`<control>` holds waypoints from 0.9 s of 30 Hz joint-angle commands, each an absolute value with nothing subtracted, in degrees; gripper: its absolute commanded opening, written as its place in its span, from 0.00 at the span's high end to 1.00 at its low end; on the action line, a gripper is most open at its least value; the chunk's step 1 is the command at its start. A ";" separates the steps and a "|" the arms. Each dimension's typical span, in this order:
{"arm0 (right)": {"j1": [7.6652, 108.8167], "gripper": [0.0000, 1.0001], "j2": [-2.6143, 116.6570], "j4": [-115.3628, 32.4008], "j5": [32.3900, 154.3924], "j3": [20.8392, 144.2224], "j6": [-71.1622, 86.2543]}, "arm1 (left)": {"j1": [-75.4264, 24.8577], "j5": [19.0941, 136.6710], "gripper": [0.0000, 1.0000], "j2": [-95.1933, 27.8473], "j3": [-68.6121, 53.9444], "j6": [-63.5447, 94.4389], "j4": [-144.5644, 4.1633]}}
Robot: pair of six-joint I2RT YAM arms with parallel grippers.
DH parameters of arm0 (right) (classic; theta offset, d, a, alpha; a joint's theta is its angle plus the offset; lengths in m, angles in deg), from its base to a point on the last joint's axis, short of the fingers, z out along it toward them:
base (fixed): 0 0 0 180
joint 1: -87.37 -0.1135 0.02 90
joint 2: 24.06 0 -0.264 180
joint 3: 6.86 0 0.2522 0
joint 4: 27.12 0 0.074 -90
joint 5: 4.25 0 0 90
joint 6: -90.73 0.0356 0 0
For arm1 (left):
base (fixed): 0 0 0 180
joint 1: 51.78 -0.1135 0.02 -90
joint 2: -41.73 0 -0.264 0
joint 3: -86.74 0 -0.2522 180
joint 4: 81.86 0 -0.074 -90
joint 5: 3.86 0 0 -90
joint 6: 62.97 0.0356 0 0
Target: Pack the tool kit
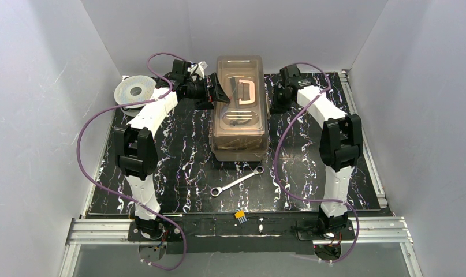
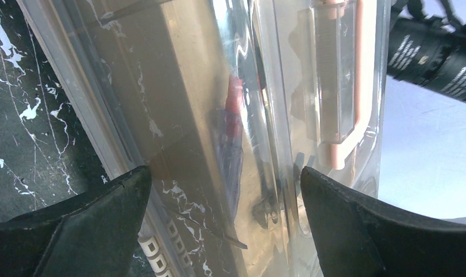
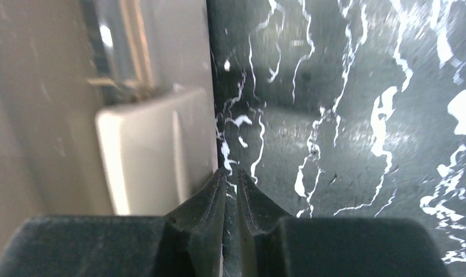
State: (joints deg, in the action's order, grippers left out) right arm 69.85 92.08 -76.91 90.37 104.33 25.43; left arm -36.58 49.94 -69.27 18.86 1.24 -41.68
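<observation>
The tan toolbox stands mid-mat with its smoky lid down and its beige handle on top. My left gripper is open wide against the box's left side. In the left wrist view its fingers straddle the lid edge, and a red-handled tool shows through the plastic. My right gripper is shut and empty at the box's right side. Its tips sit low beside the beige latch. A silver wrench lies on the mat in front of the box.
A round grey spool lies at the mat's back left corner, behind the left arm. A small yellow piece rests on the near rail between the arm bases. White walls enclose the black marbled mat.
</observation>
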 commanded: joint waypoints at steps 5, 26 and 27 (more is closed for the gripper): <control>70.32 0.78 93.40 -77.32 85.99 109.28 22.45 | -34.63 54.24 0.02 -72.33 18.15 5.12 -37.16; 69.23 0.97 99.16 -69.96 102.95 113.73 25.44 | -34.72 54.12 0.02 -73.60 18.45 5.42 -36.90; 68.41 0.99 99.62 -69.52 104.32 114.48 25.42 | -34.68 54.12 0.02 -73.93 18.43 5.46 -36.90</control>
State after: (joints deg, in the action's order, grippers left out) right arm 70.97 97.04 -76.32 90.13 112.14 23.57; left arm -36.56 49.93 -69.60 19.51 1.63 -41.01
